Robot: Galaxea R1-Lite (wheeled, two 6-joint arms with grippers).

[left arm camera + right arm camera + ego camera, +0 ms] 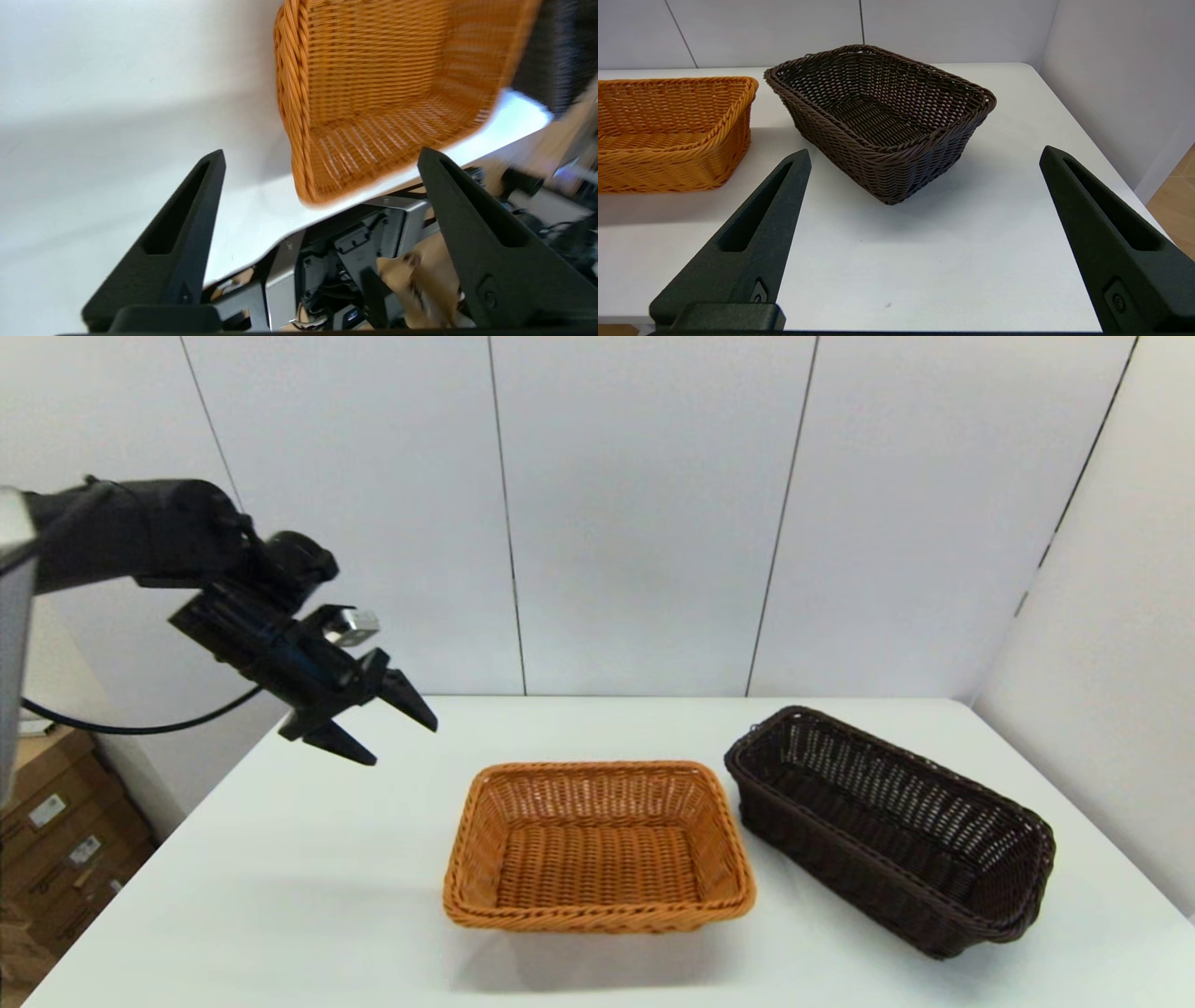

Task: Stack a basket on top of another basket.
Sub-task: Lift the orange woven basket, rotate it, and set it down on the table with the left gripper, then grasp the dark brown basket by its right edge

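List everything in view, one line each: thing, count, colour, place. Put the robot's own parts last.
dark brown basket: one, near-black wicker, on the table's right side, angled, empty.
orange-tan basket: one, orange wicker, at the table's middle, beside the dark one and apart from it, empty.
table: one, white, carries both baskets.
wall panels: several, pale grey, behind the table.
cardboard boxes: a few, brown, on the floor past the table's left edge.
left gripper: one, black, raised in the air over the table's left rear, jaws open, holding nothing.
right gripper: one, black, near the table's front edge, facing the dark brown basket, jaws open, holding nothing.
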